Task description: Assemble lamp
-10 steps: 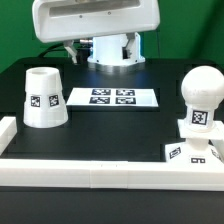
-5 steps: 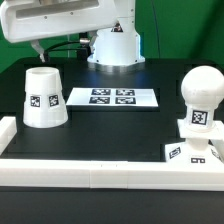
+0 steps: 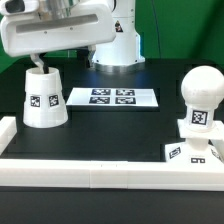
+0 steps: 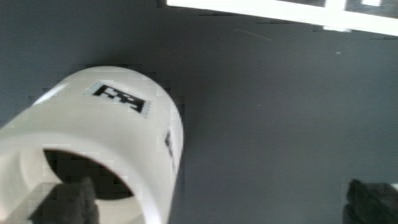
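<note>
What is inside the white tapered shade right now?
The white tapered plastic shade shows a dark hollow, with one finger of the pincer dipping into its mouth. Deeper inside is shadowed and cannot be seen.

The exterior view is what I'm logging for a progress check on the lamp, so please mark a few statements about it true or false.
1. The bulb stands on the base. True.
2. The shade already sits over the bulb. False: it stands apart on the table, at the exterior view's left.
3. The gripper is above the shade's open top. True; the wrist view shows one finger inside the opening.
4. The marker board lies beneath the shade. False: it lies flat beside it, bare.
5. The shade lies on its side. False: it stands upright.
</note>
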You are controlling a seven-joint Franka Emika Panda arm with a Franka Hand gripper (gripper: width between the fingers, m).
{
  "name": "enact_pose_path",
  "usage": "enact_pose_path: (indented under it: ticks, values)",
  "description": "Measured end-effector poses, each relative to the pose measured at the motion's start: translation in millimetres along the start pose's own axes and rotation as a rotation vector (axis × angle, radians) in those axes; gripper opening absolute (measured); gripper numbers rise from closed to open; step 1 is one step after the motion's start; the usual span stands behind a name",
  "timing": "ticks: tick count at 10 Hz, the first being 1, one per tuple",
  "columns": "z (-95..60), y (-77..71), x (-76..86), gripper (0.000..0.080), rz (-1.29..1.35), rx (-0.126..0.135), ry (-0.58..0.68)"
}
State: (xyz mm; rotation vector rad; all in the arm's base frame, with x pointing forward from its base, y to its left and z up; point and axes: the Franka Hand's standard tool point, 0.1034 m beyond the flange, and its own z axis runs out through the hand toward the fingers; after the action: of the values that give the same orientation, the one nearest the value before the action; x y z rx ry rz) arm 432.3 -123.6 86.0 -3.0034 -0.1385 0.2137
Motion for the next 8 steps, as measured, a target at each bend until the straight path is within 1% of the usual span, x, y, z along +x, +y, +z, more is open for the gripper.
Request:
enact_pose_path:
  ticks: [1,2,3,4,5,6,7,8]
  values:
    - [3.3,0.3,-0.9,0.0699,-0.001,0.001,-0.006]
    - [3.1,0.3,-0.6,0.0699,-0.001,0.001,-0.006]
    - [3.0,0.1,-0.6,0.0669,-0.002,0.002,-0.007]
    - [3.1,-0.1,-0.5,0.0669,-0.002,0.002,-0.007]
    - [3.2,-0.2,-0.6,0.0491,-0.002,0.002,-0.007]
    - [3.3,-0.2,-0.6,0.0491,-0.002,0.002,-0.008]
    - [3.4,-0.2,-0.7,0.0309,-0.002,0.002,-0.008]
    - [3.4,-0.2,-0.7,0.0172,-0.002,0.002,-0.008]
